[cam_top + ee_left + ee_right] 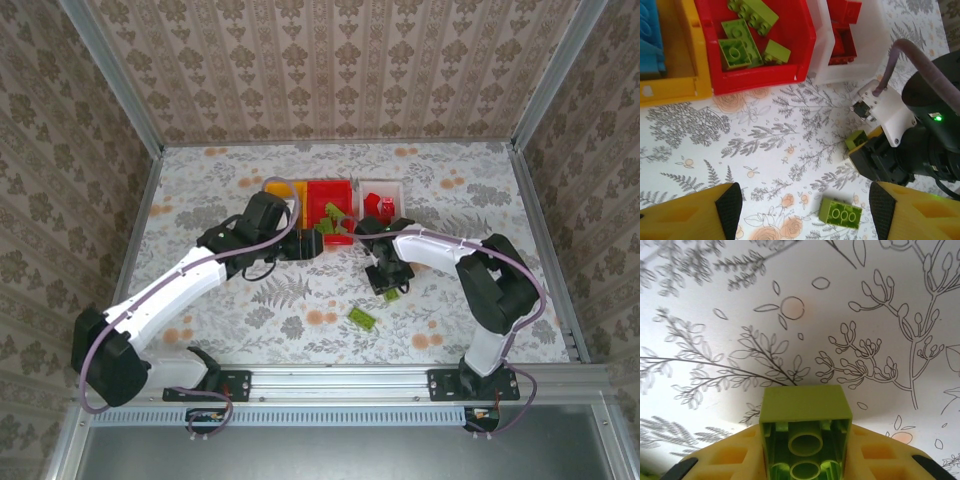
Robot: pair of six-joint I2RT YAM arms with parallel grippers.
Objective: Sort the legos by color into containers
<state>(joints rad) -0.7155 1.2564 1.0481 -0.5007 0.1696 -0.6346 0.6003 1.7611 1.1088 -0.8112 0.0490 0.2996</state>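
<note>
The right pincer (805,460) is clenched on a small lime green studded plastic brick (805,412), close to the flowered tabletop (715,300). The left pincer (806,202) is released, its fingers wide apart behind and to the left of a second lime green brick (841,212) that lies on the tabletop. Behind stand the yellow-orange plastic bin (690,75) with blue bricks (649,40), the red plastic bin (757,82) with lime green bricks (740,45), and the white plastic bin (840,75) with red bricks (842,30).

The left arm (180,285) is stretched forward and to the right, and the left gripper (308,246) is held well above the table with its yellow fingers (729,202) spread wide apart. The right arm (470,270) is folded at the elbow and bent back leftward. The right gripper (390,285) is pointed downward, with its fingers pressed against both sides of a lime green brick (805,430).
</note>
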